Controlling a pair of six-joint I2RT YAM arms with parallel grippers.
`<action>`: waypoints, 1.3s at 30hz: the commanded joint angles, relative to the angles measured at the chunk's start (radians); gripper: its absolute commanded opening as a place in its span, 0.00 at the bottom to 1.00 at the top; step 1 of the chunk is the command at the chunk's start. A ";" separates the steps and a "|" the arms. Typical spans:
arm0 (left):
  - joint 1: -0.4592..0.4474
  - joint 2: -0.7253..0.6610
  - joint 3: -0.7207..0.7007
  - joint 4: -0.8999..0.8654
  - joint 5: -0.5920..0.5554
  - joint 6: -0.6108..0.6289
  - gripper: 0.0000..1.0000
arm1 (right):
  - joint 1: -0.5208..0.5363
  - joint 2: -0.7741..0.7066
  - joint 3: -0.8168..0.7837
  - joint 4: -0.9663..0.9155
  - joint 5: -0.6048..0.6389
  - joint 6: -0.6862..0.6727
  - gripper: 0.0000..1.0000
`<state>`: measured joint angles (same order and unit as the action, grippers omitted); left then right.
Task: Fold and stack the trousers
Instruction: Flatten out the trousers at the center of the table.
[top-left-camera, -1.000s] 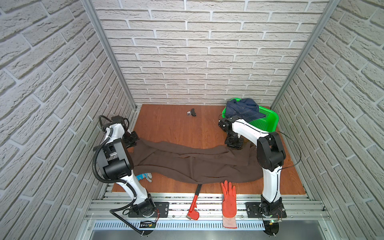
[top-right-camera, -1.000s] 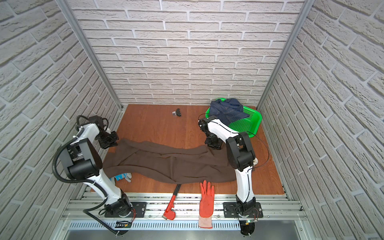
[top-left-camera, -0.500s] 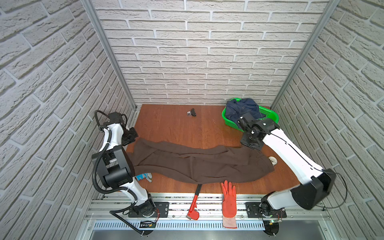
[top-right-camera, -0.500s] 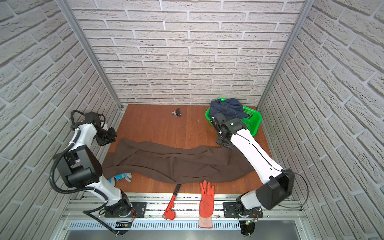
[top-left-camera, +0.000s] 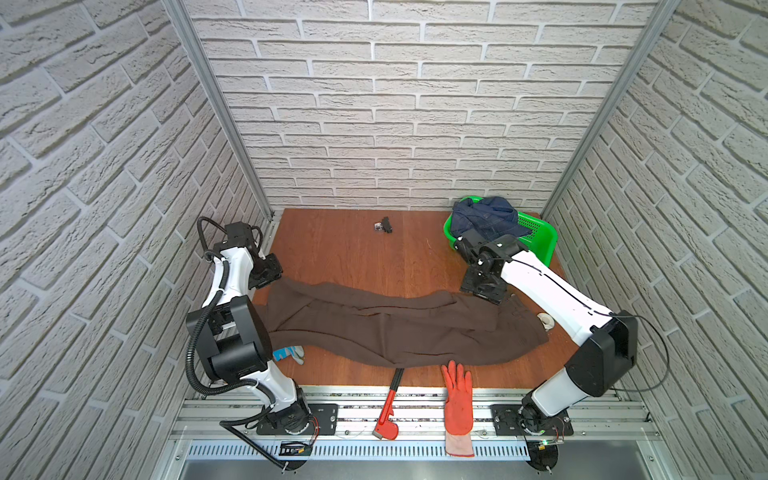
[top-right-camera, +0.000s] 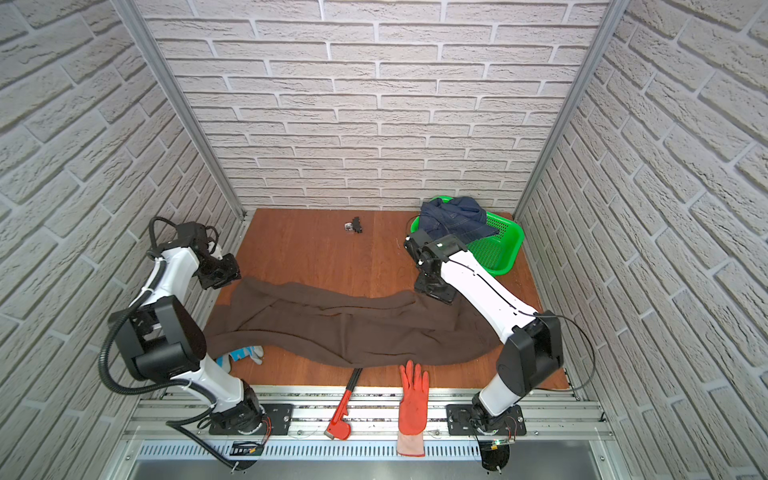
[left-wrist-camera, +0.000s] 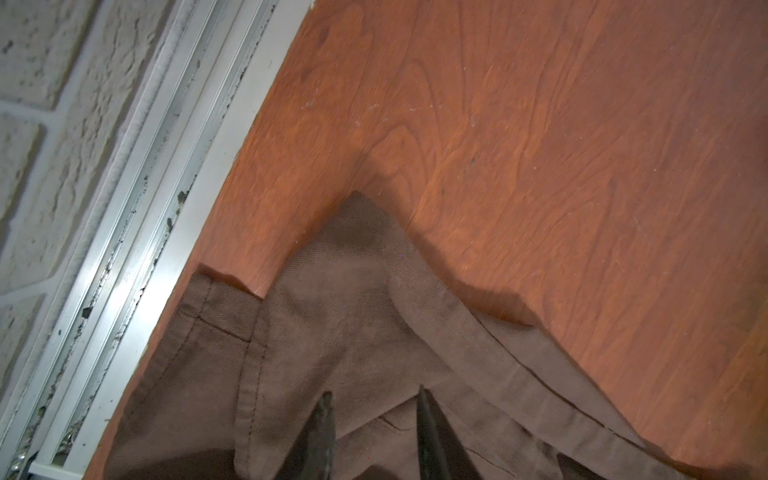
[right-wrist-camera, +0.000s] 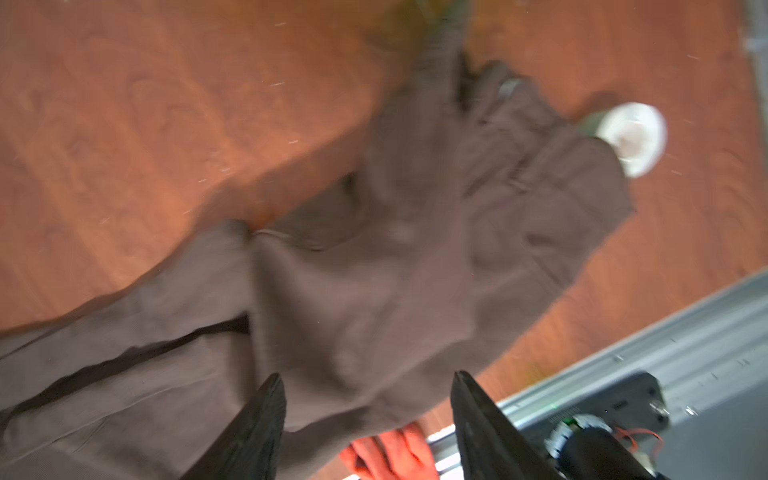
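The dark brown trousers (top-left-camera: 399, 328) (top-right-camera: 353, 328) lie stretched across the wooden table, leg cuffs at the left and waist at the right. My left gripper (top-left-camera: 266, 275) (top-right-camera: 219, 272) hovers at the far corner of the cuffs. In the left wrist view its fingers (left-wrist-camera: 374, 395) stand apart over the hemmed cuff (left-wrist-camera: 353, 291), pinching nothing. My right gripper (top-left-camera: 484, 286) (top-right-camera: 435, 289) hangs over the far edge of the waist end. Its jaws (right-wrist-camera: 365, 376) are wide open above the fabric (right-wrist-camera: 395, 257), which looks blurred.
A green basket (top-left-camera: 540, 245) holding a blue denim garment (top-left-camera: 486, 216) stands at the back right. A white tape roll (top-left-camera: 545, 321) lies by the waist. A red wrench (top-left-camera: 388, 409), an orange glove (top-left-camera: 457, 399) and a blue-white glove (top-left-camera: 291, 353) lie along the front edge. A small black part (top-left-camera: 384, 225) sits at the back.
Both grippers are open above the trousers. The right arm unfolded and moved over the waist end; that end still lies flat.
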<state>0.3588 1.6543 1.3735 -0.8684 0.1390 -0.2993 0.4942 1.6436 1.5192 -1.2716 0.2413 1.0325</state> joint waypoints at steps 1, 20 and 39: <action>0.001 -0.036 -0.020 -0.013 -0.010 0.006 0.41 | 0.043 0.068 0.036 0.033 -0.046 0.017 0.66; -0.003 -0.047 -0.013 -0.007 0.013 0.005 0.34 | 0.171 -0.433 -0.607 -0.154 0.024 0.340 0.06; -0.004 -0.063 -0.017 -0.009 0.002 0.006 0.37 | 0.155 -0.180 -0.127 -0.297 0.305 0.258 0.66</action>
<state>0.3584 1.6176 1.3651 -0.8680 0.1436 -0.2989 0.7071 1.4258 1.3651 -1.5414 0.4427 1.3605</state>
